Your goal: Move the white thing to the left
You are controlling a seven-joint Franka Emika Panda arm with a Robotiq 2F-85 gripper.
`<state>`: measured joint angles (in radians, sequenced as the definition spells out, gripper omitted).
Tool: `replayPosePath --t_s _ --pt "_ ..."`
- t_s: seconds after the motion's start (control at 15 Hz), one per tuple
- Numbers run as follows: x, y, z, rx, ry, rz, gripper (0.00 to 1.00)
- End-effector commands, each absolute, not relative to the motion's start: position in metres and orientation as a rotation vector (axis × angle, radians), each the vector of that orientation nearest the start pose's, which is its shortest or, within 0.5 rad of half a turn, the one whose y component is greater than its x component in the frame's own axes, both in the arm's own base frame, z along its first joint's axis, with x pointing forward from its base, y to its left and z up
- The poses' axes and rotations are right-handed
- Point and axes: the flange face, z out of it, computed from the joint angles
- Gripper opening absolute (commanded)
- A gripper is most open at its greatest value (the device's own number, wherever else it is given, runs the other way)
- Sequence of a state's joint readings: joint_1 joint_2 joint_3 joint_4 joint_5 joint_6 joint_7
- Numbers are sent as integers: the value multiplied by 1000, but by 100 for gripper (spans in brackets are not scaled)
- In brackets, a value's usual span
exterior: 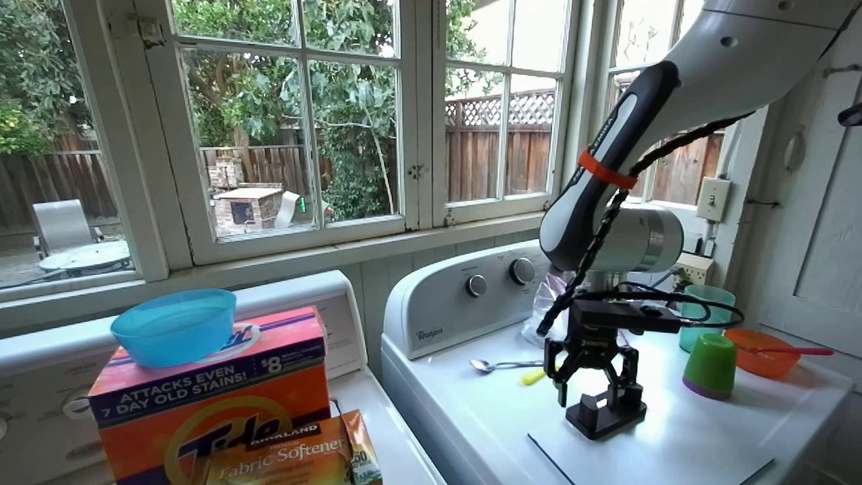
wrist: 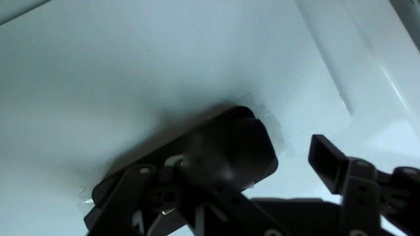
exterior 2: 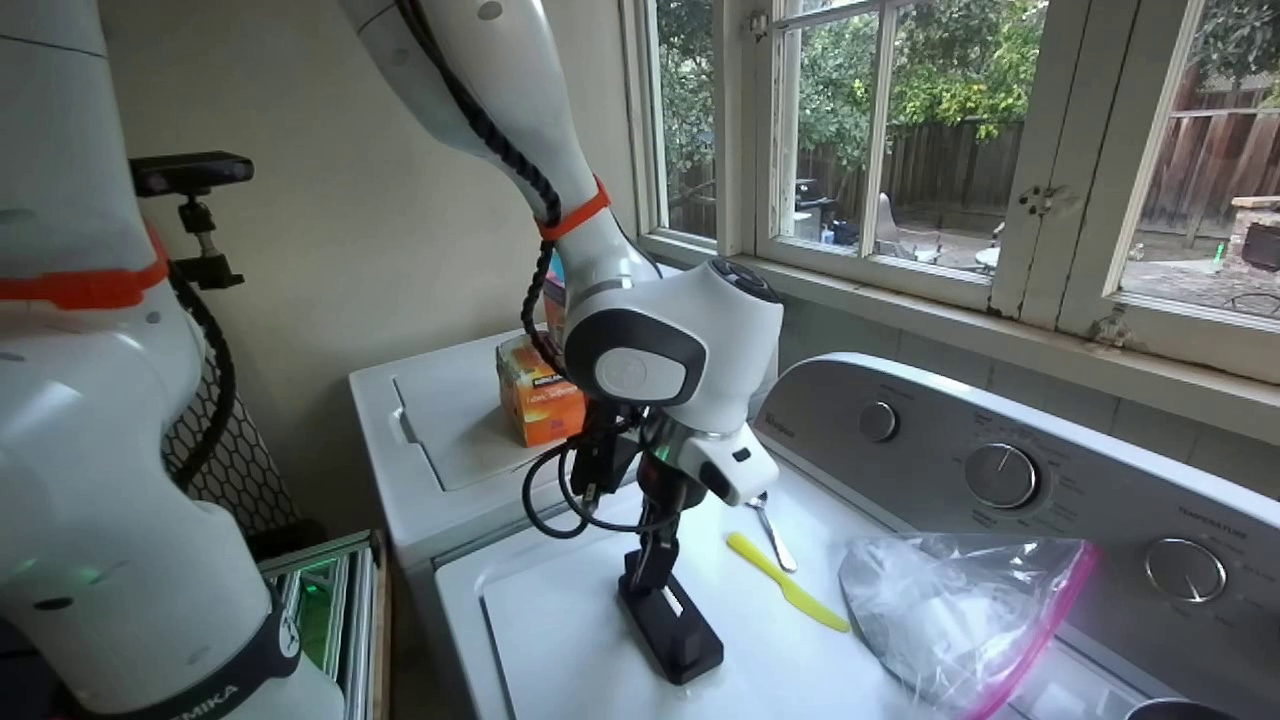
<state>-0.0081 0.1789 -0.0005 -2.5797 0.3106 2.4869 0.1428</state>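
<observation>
A black base (exterior: 607, 417) lies on the white washer lid. It also shows in an exterior view (exterior 2: 690, 645) and in the wrist view (wrist: 256, 144), with clear tape at its ends. A small white patch (exterior: 592, 403) shows in the middle of the base, also in an exterior view (exterior 2: 673, 602). It may be the white thing; its shape is unclear. My gripper (exterior: 594, 394) is open, with its fingers spread at the base. In the wrist view (wrist: 279, 164), one finger is over the base and hides part of it; the other stands apart beside it.
A spoon (exterior: 505, 365), a yellow knife (exterior 2: 785, 580) and a plastic bag (exterior 2: 960, 610) lie toward the control panel. A green cup (exterior: 712, 364), a teal cup (exterior: 707, 310) and an orange bowl (exterior: 768, 357) stand nearby. Boxes (exterior: 215, 404) sit on the adjacent machine.
</observation>
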Motion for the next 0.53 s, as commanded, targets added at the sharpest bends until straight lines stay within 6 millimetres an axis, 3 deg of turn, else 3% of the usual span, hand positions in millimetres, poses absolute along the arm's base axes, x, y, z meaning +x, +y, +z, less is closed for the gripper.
replayPosePath --t_s 0.0,0.27,0.47 --pt "408 -7 175 -2909 696 427 82" --pt "409 -8 175 -2902 776 411 75" --pt "410 -8 175 -2891 847 404 76"
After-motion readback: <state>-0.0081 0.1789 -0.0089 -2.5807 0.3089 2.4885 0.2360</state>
